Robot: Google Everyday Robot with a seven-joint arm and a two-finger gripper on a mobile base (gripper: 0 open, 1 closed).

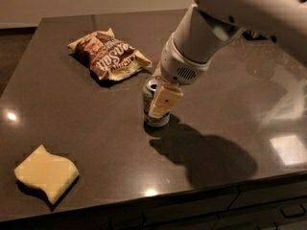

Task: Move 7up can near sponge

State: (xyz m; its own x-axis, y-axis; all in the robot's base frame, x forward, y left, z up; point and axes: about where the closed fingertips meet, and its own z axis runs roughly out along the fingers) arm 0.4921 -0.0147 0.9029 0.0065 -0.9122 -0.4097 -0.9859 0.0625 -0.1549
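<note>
The 7up can (152, 120) stands upright near the middle of the dark table (96, 128). My gripper (161, 102) has come down from the upper right and is right at the can, covering its right front side and part of its top. The sponge (46, 172), a flat pale yellow block with wavy edges, lies at the table's front left corner, well apart from the can.
A brown and cream chip bag (109, 55) lies behind and to the left of the can. The table's front edge (144, 202) runs just below the sponge, with cabinet fronts under it. My arm's shadow (211, 157) falls to the right of the can.
</note>
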